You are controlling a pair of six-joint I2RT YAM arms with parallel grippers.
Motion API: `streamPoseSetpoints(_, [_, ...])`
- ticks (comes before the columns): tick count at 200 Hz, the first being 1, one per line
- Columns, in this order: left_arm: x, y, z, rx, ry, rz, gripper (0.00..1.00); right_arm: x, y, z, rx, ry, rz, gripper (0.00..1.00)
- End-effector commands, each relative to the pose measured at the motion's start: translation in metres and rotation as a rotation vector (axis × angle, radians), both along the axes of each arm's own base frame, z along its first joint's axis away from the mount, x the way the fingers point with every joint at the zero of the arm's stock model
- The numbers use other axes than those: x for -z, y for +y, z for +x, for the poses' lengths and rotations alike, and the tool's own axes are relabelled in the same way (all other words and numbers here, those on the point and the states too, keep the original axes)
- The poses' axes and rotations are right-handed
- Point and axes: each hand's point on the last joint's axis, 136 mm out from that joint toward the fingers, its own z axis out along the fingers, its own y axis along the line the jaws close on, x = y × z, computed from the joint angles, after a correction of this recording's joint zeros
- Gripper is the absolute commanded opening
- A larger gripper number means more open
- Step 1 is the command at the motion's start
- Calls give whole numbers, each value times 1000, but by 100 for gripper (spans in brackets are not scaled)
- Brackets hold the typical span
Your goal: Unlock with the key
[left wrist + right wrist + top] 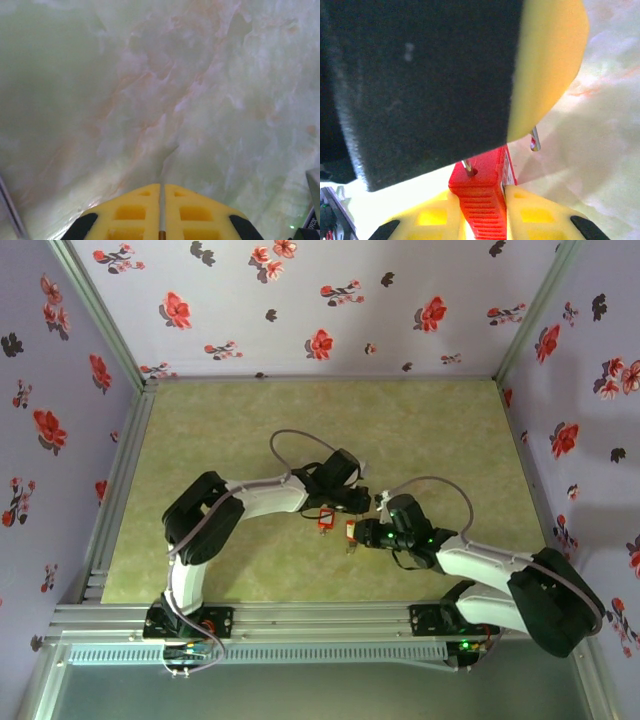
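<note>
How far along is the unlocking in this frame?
Done: the right gripper clamps the red lock, and the left gripper pinches the lock's metal shackle. In hand: a metal pin meets a hole in the lock's top. The shackle is already open.

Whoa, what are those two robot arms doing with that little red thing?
The right gripper is pinching a red padlock. The left gripper is shut on the padlock's metal shackle and hovers close to the padlock's top. A metal pin meets that top, and the shackle is already open.
</note>
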Motion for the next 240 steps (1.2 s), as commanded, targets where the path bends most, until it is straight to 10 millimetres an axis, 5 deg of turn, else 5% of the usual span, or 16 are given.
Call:
streamPoseSetpoints(1, [-3, -18, -11, 93, 27, -70, 0, 40, -43, 2, 174, 120, -117, 12])
streamPoseSetpoints(71, [10, -28, 2, 126, 40, -122, 1, 54, -66, 1, 237, 204, -146, 20])
streamPoseSetpoints(148, [18, -34, 14, 117, 44, -188, 19, 66, -76, 3, 270, 270, -185, 26])
streamPoseSetpoints(207, [16, -29, 33, 55, 45, -234, 54, 62, -79, 6, 287, 268, -196, 40])
streamPoseSetpoints(240, [-15, -28, 50, 4, 7, -306, 70, 44, -77, 10, 280, 231, -179, 52])
